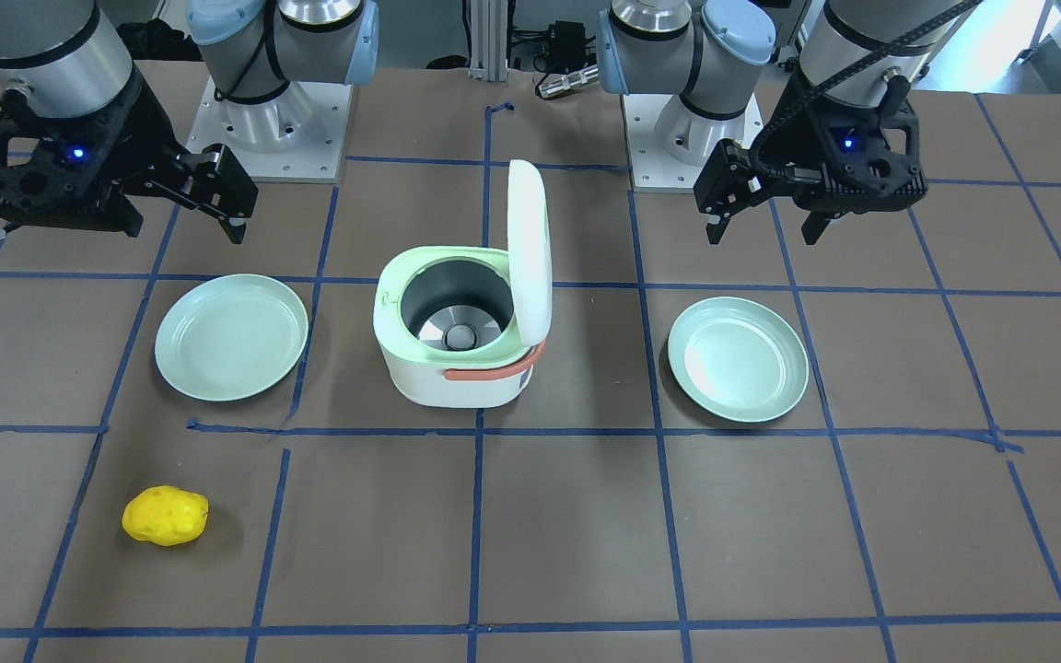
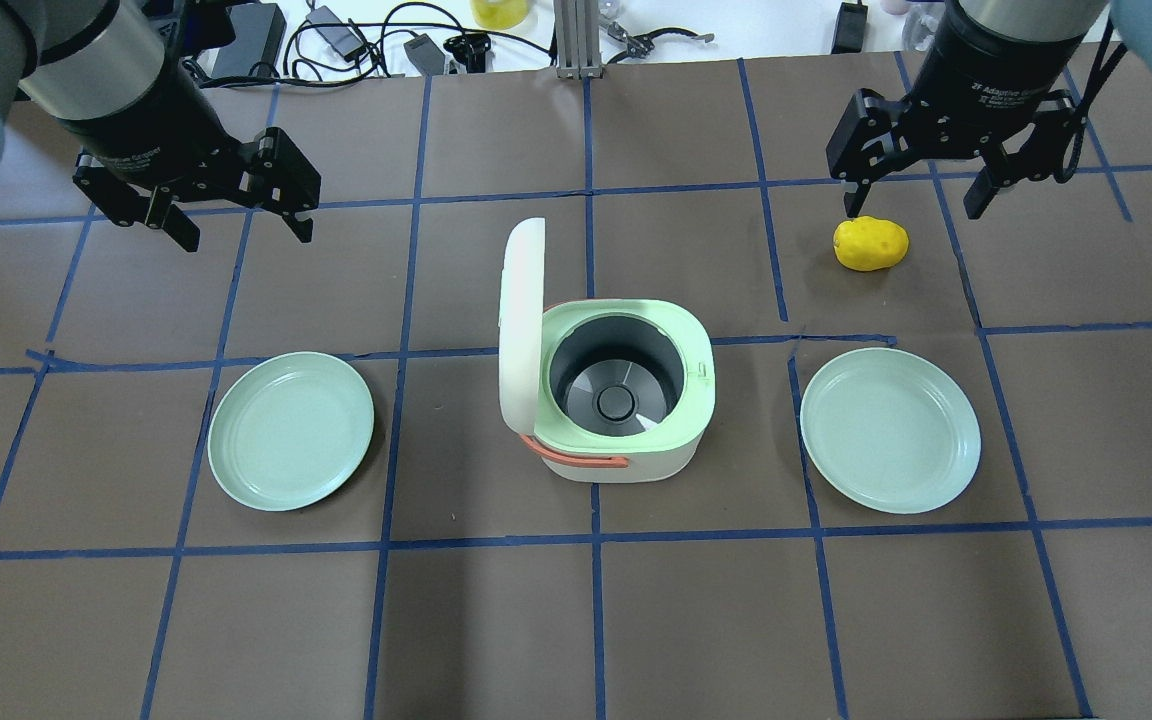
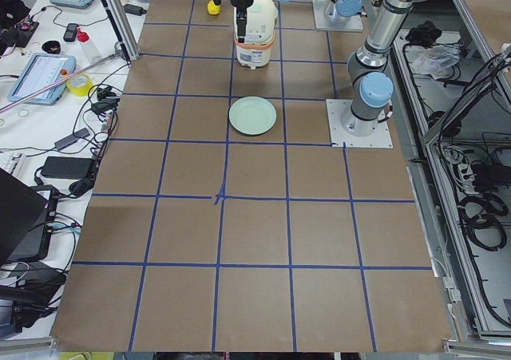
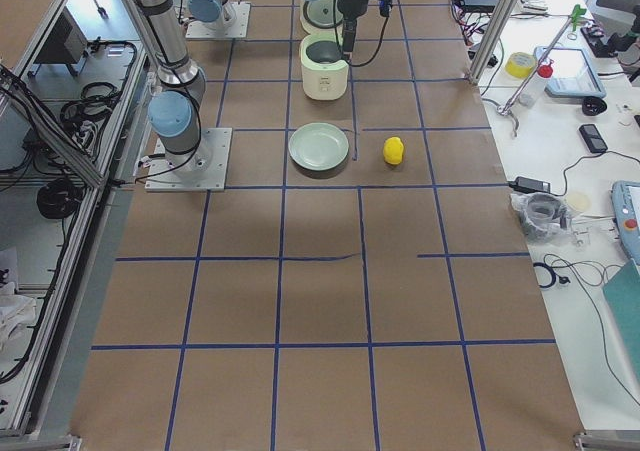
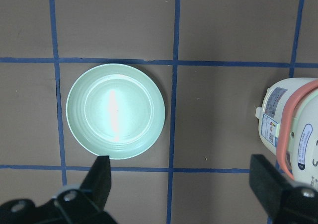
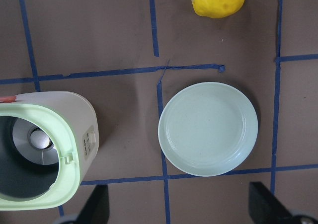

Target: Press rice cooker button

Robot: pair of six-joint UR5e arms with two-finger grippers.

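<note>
The white rice cooker (image 2: 626, 400) with a green rim stands mid-table, its lid (image 2: 521, 325) raised upright and the empty inner pot showing. A small tab (image 6: 67, 158) sits on the rim's edge, above a small label on the side wall. The cooker also shows in the front view (image 1: 457, 331). My left gripper (image 2: 236, 215) hovers open and empty, far left of the cooker and beyond it. My right gripper (image 2: 921, 195) hovers open and empty at the far right, above the yellow potato (image 2: 871, 243). Neither touches the cooker.
Two pale green plates flank the cooker: one on my left (image 2: 291, 430), one on my right (image 2: 891, 430). The left wrist view looks down on the left plate (image 5: 115, 111), the right wrist view on the right plate (image 6: 208, 128). Cables lie at the table's far edge.
</note>
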